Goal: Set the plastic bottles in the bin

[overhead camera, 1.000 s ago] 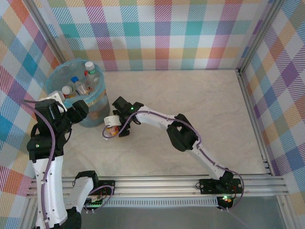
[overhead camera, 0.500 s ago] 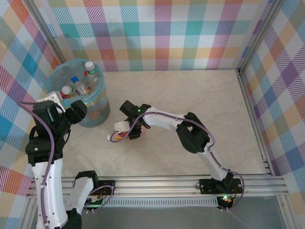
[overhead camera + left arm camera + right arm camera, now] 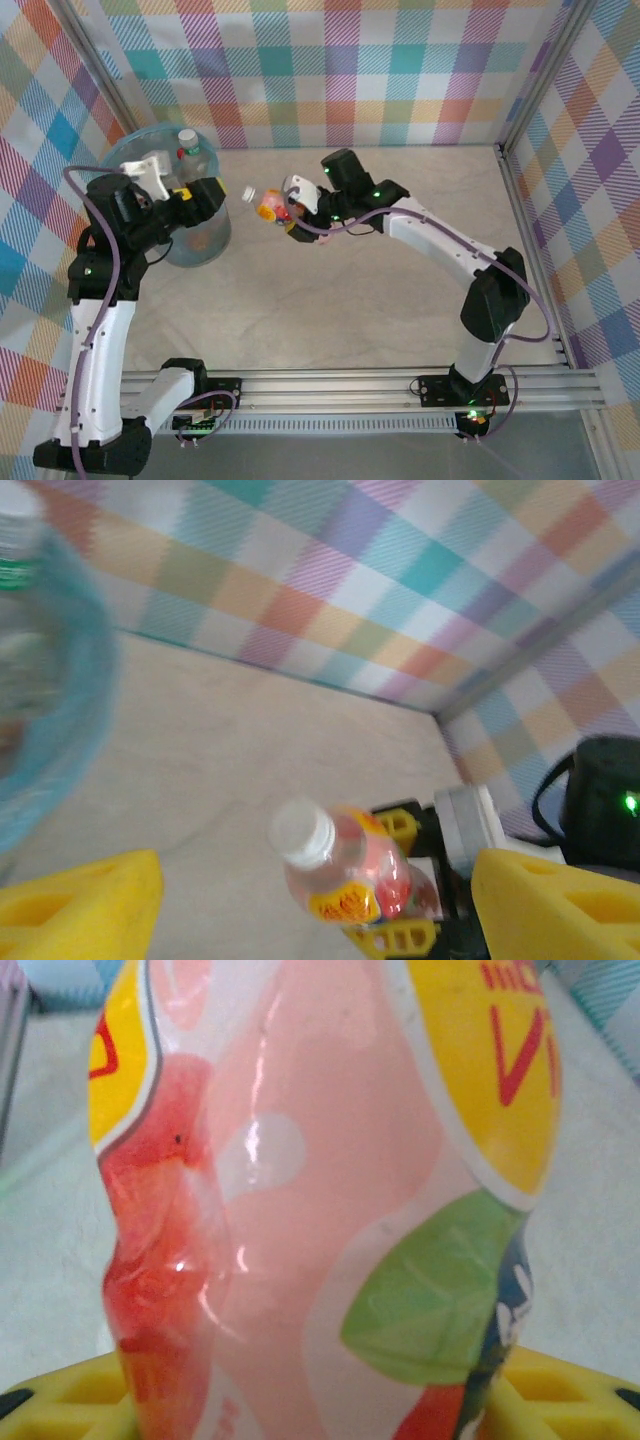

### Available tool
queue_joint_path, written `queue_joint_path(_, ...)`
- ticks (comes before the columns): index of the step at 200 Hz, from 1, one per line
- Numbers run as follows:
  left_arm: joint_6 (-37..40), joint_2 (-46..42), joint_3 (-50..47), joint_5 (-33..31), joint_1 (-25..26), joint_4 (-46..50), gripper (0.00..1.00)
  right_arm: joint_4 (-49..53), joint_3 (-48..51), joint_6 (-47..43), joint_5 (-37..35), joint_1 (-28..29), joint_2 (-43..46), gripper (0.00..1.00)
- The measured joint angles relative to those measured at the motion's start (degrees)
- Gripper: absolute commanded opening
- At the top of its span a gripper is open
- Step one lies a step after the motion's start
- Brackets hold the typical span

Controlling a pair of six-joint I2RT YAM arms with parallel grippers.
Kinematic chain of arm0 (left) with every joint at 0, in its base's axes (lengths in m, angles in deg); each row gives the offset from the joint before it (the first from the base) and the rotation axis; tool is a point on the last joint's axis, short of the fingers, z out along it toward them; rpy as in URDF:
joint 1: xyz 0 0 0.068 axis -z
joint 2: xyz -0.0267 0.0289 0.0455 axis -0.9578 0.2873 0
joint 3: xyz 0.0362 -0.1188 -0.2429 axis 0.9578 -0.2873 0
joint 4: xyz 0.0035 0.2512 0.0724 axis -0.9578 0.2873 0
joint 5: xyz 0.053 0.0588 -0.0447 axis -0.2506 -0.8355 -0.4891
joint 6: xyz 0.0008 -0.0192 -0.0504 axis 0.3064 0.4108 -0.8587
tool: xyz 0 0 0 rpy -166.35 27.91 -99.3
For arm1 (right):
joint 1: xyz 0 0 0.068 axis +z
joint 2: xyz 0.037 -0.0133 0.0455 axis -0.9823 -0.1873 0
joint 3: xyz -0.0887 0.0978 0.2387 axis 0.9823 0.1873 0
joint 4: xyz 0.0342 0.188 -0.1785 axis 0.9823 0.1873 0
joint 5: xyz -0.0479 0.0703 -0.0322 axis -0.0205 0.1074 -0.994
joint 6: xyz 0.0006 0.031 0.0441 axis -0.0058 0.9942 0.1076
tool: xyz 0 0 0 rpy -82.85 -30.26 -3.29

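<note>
bottle (image 3: 266, 201): pink-yellow label, white cap; just right of bin (image 3: 205, 245), looks lifted off table
right gripper (image 3: 284, 214): clamped on bottle's lower body
left gripper (image 3: 207, 196): fingers (image 3: 80, 905) spread, nothing held; by bin's right rim
axis: roughly level, cap points left toward bin
nearer arm: right, carrying; bin lies left of cap

- white links (image 3: 100, 370) and black joints (image 3: 495, 305) are making up the left arm (image 3: 95, 330) and right arm (image 3: 440, 235)
- purple cables (image 3: 325, 232) are trailing along them
- green lights (image 3: 375, 193) are glowing on the right arm
- yellow fingers (image 3: 80, 900) are tipping each wrist
</note>
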Motion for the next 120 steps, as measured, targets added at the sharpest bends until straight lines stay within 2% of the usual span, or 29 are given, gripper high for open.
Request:
queue_joint_path(34,-0.9,4.0,2.6,3.6,4.8,-1.9,0.8,-4.1,0.9,6.3,4.5,0.5,1.8,0.58)
queue_joint_path(71,-3.1,7.6,3.2,4.2,5.8,-2.3,0.63,-8.3,3.6,10.7,9.6,0.7,3.1,0.58)
queue_joint_path(93,-4.4,7.9,3.1,4.3,5.8,-2.9,0.57,-9.6,4.0,12.1,11.8,0.7,3.3,0.58)
queue_joint_path(109,-5.1,7.9,3.1,4.5,5.8,-3.3,0.57,-10.8,5.3,13.1,12.9,0.7,4.1,0.58)
queue_joint_path(120,-5.6,8.0,3.1,4.8,5.9,-3.3,0.61,-11.5,6.2,13.7,13.4,0.7,4.6,0.59)
